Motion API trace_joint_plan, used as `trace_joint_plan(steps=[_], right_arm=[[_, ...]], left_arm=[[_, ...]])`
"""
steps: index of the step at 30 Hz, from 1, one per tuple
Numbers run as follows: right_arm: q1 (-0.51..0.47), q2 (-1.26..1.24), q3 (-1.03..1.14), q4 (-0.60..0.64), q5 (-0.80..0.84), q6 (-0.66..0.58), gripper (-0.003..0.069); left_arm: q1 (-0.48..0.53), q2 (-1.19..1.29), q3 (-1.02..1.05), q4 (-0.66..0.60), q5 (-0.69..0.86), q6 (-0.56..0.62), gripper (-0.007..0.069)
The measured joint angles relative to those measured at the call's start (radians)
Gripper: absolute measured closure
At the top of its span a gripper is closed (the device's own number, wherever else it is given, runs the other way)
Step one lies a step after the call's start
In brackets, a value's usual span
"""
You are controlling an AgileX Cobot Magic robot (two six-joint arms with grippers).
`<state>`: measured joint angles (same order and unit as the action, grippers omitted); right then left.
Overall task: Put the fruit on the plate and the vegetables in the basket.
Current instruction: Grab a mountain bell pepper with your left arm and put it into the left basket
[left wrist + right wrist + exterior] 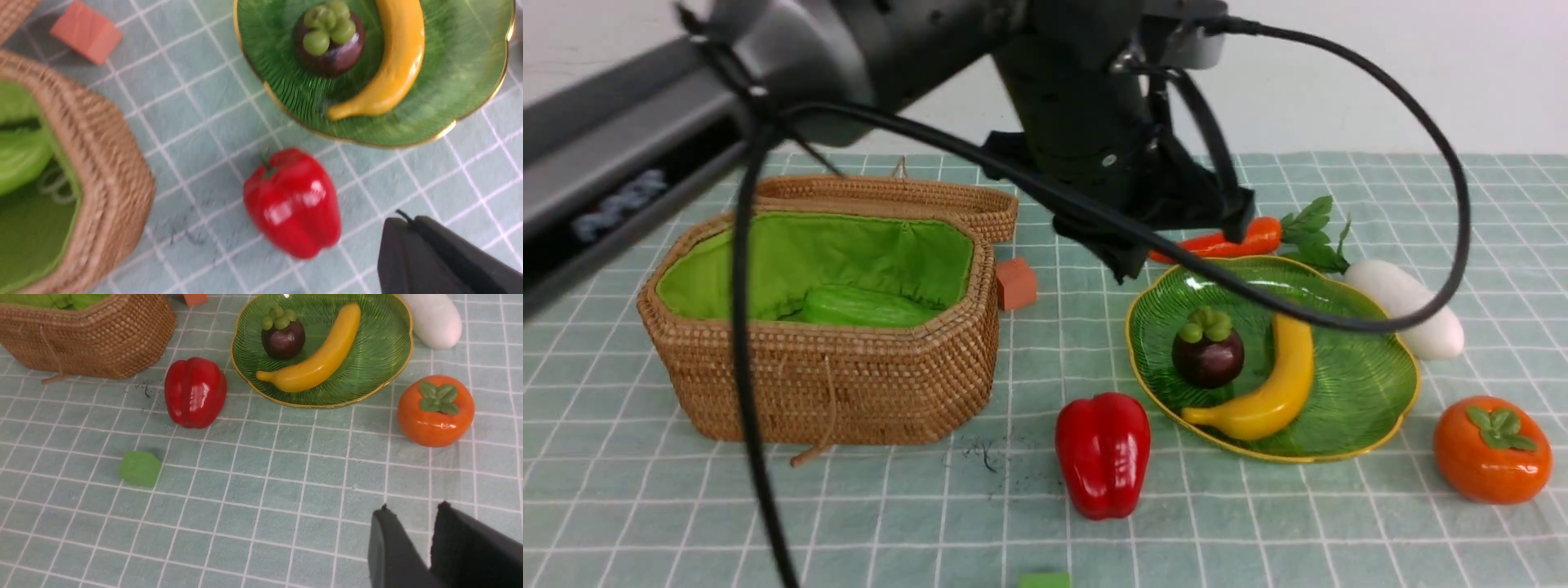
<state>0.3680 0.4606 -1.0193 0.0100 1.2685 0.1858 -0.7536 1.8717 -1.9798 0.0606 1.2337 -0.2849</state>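
Count from all three views:
Fruit, 3: 1 banana point(1274, 384), 1 mangosteen point(1207, 353), 1 persimmon point(1492, 449).
Veg, 4: 1 red pepper point(1103, 453), 1 green gourd point(866, 308), 1 white radish point(1409, 310), 1 carrot point(1225, 242).
Containers, 2: 1 green plate point(1372, 384), 1 wicker basket point(833, 384), plus 1 wicker lid point(890, 198).
Small blocks, 2: 1 orange-red cube point(1015, 283), 1 green block point(139, 468).
By spot: 2 fruit on the plate, 1 veg in the basket, and 1 fruit, 3 veg and 2 blocks loose on the counter point(1258, 523).
Food items total: 7.
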Motion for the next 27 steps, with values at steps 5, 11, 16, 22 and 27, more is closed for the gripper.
trace_joint_plan(steps=[5,11,16,22,27], right_arm=[[0.0,0.0,0.0,-0.01,0.0,0.0,0.0482],[0.0,0.0,0.0,-0.01,0.0,0.0,0.048],[0.0,0.0,0.0,-0.004,-0.018,-0.025,0.0478],[0.0,0.0,0.0,0.011,-0.018,-0.056,0.0478],[0.0,0.0,0.0,0.016,-0.033,-0.082,0.0478]], left_arm=[[-0.019,-0.041,0.269,-0.001,-0.011,-0.063,0.0574],[-0.068,-0.022,0.421,-0.016,-0.14,-0.144,0.0318],[-0.071,0.027,0.429,0.04,-0.297,-0.413,0.0001],[-0.071,0.079,0.429,0.081,-0.307,-0.535,-0.0034],[-0.071,0.124,0.43,0.066,-0.315,-0.548,-0.0001]])
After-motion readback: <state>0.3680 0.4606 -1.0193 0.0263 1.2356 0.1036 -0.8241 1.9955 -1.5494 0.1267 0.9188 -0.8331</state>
